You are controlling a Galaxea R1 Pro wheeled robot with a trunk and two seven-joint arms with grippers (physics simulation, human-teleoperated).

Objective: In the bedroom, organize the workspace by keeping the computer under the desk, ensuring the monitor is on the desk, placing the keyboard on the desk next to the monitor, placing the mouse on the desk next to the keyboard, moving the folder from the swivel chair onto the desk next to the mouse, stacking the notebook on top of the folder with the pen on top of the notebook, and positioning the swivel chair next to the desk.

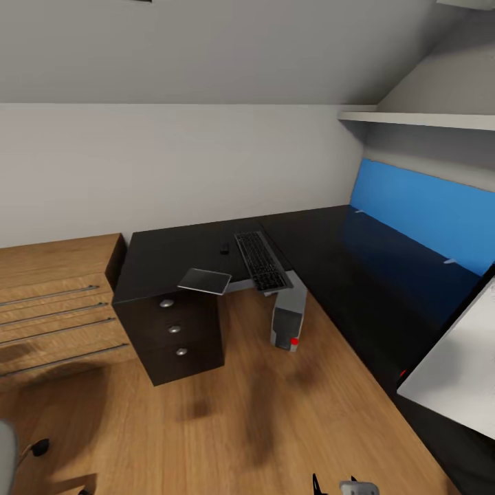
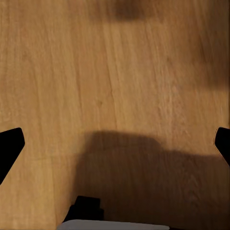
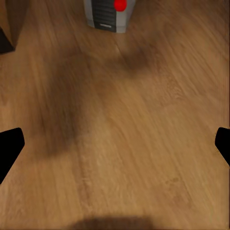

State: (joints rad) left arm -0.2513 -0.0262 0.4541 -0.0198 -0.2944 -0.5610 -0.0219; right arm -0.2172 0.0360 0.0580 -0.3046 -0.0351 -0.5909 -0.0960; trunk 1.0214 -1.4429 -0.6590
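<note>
The desk (image 1: 323, 254) has a black L-shaped top and a blue back panel. The keyboard (image 1: 261, 261) lies on it, its near end jutting past the edge. A small black object (image 1: 224, 247), probably the mouse, sits just left of it. A thin grey pad (image 1: 204, 280), perhaps the notebook, overhangs the desk edge. The computer (image 1: 289, 320) stands on the floor under the desk and also shows as the computer (image 3: 108, 14). The monitor (image 1: 454, 357) shows its white back at the right. My left gripper (image 2: 115, 148) and right gripper (image 3: 115, 148) hang open over bare floor. The folder and pen are out of view.
A black drawer pedestal (image 1: 172, 333) holds up the desk's left end, with a light wooden drawer chest (image 1: 55, 302) beside it. The swivel chair's grey edge (image 1: 5, 454) and a castor (image 1: 38, 447) show at the lower left. A white shelf (image 1: 419, 118) hangs above the desk.
</note>
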